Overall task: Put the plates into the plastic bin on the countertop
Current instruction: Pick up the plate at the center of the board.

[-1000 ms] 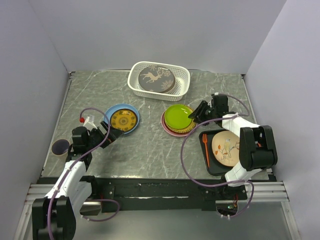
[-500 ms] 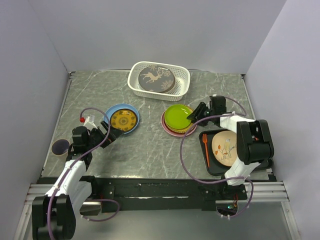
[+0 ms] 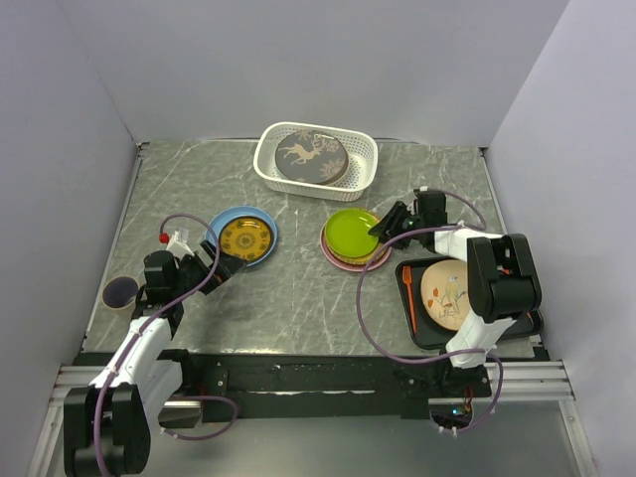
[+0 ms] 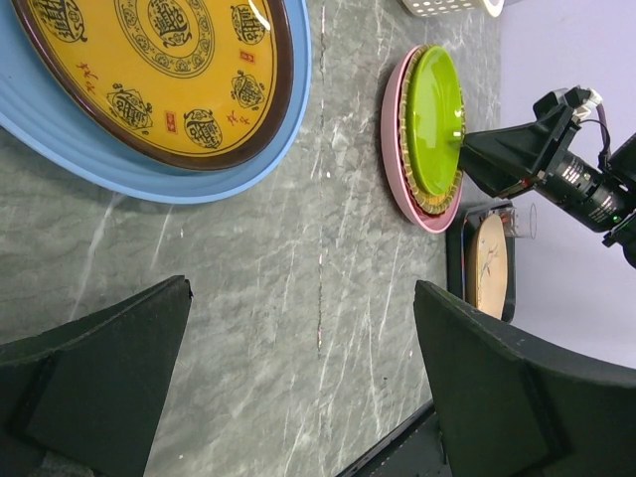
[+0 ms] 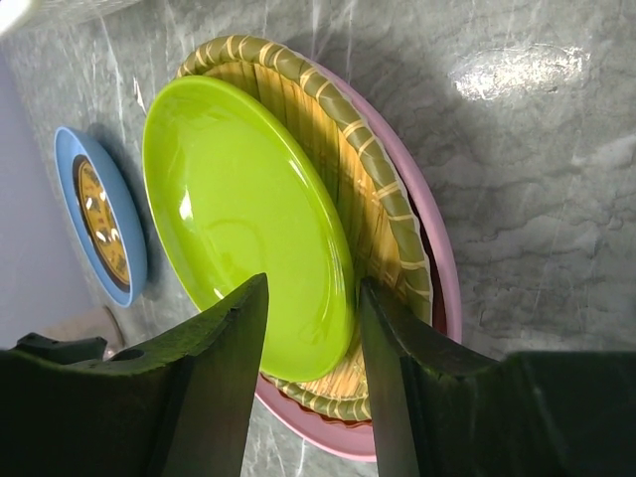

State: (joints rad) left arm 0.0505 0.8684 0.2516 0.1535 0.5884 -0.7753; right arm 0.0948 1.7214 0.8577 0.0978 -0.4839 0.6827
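A lime green plate tops a stack with a woven straw plate and a pink plate on the countertop. My right gripper is open and straddles the green plate's right rim, one finger over it and one at its edge above the straw. A yellow patterned plate lies on a blue plate. My left gripper hangs wide open just near of them, empty. The plastic bin holds a brown deer plate.
A black tray at the right front carries a cream sprig plate and an orange fork. A dark cup stands at the left edge. Walls close in on three sides.
My right gripper has come down a little at the green plate's rim. The left arm and all the plates but the green one, which has shifted slightly left, have stayed put.
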